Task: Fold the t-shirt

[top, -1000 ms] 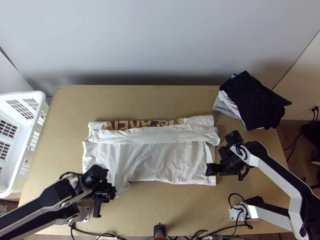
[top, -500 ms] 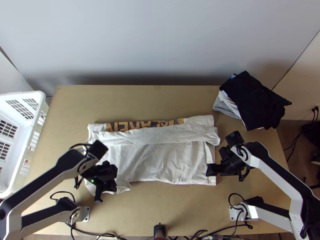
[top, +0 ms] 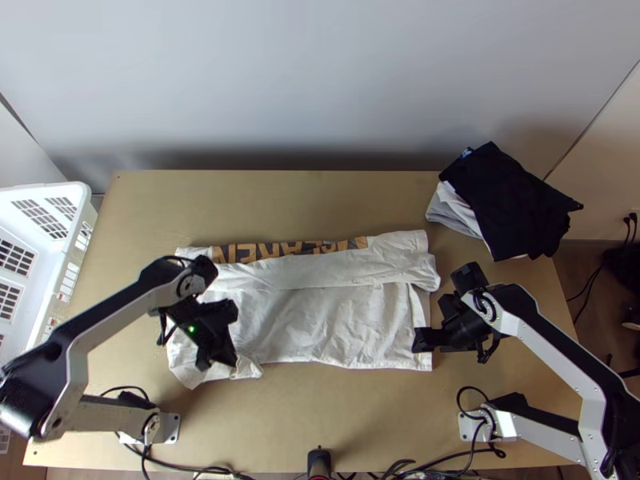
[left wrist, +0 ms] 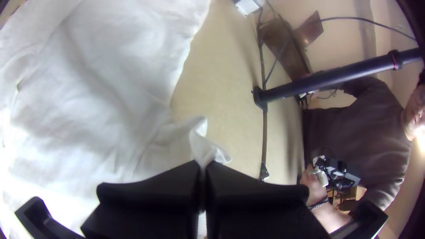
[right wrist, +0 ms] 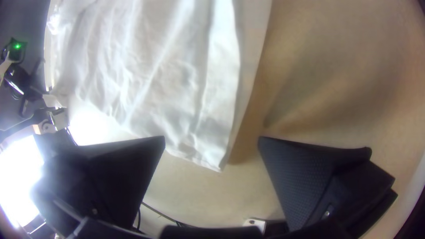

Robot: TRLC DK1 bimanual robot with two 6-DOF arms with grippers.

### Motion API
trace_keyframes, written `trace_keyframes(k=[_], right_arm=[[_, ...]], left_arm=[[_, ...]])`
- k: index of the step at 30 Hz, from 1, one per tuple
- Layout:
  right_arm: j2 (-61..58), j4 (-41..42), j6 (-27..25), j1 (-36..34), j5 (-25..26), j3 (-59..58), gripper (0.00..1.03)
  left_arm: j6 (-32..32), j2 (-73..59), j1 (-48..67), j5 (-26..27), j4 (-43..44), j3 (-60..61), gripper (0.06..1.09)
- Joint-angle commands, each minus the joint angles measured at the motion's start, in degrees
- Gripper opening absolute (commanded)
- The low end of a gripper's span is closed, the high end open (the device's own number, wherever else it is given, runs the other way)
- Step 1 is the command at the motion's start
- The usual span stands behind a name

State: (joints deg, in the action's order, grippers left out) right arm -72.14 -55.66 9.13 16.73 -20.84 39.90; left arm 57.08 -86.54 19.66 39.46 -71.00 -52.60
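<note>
The white t-shirt (top: 320,324) lies across the middle of the table as a wide band, a folded strip along its far side and brown lettering beyond that. My left gripper (top: 218,362) is over its near left corner. In the left wrist view the left gripper (left wrist: 202,166) is shut on a pinched bit of the shirt (left wrist: 110,88), which pokes up between the fingertips. My right gripper (top: 416,339) stands at the near right corner. In the right wrist view the right gripper (right wrist: 211,139) is open, with the shirt's corner (right wrist: 208,146) lying between its spread fingers.
A white laundry basket (top: 60,272) stands at the left edge. Dark and light clothes (top: 512,200) are piled at the far right corner. A black post (top: 319,462) and cables are at the near edge. A person sits beyond that edge, hands on a device (left wrist: 336,172).
The left arm has swung up the picture, and its gripper has shifted slightly right and away from the near edge. The shirt's near left part has shifted a little. The right arm has kept still.
</note>
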Motion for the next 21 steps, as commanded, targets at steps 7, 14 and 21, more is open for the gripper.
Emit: trace_keyframes(k=[7,14,21], right_arm=[[0.2,0.0,0.0,0.0,0.0,-0.2,0.98],[0.3,0.1,0.0,0.1,0.0,-0.2,0.98],[0.7,0.1,0.0,0.4,0.0,-0.3,0.98]], left_arm=[[2.4,-14.4,-7.4,0.7,-11.1,-13.4,0.09],[2.0,-20.6,-11.0,0.6,-11.4,-19.5,0.09],[0.7,-28.6,-11.8,0.3,-11.4,-24.3,0.09]])
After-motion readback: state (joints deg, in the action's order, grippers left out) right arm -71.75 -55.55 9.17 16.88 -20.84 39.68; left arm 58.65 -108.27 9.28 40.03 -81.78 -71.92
